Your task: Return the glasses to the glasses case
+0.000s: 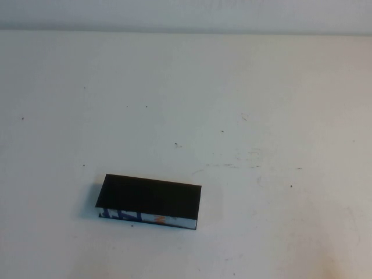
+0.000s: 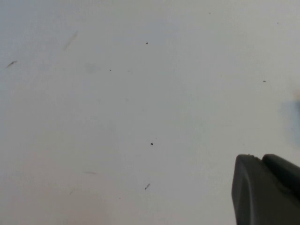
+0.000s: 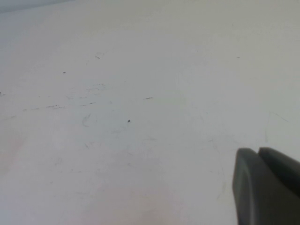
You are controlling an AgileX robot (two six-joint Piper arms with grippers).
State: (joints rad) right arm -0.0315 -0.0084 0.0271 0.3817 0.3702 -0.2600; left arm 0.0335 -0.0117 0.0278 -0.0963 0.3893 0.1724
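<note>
The glasses case (image 1: 150, 200) lies flat on the white table (image 1: 244, 104), left of centre and towards the near edge. Its black lid is down and its printed blue, white and orange front edge faces me. The glasses are out of view in every picture. Neither arm shows in the high view. In the left wrist view my left gripper (image 2: 260, 157) hangs over bare table, shut with its dark fingers pressed together and nothing between them. My right gripper (image 3: 258, 150) stands the same way in the right wrist view, shut and empty above bare table.
The tabletop carries only small dark specks and faint scuff marks (image 1: 232, 165) to the right of the case. A pale wall runs along the table's far edge (image 1: 186, 29).
</note>
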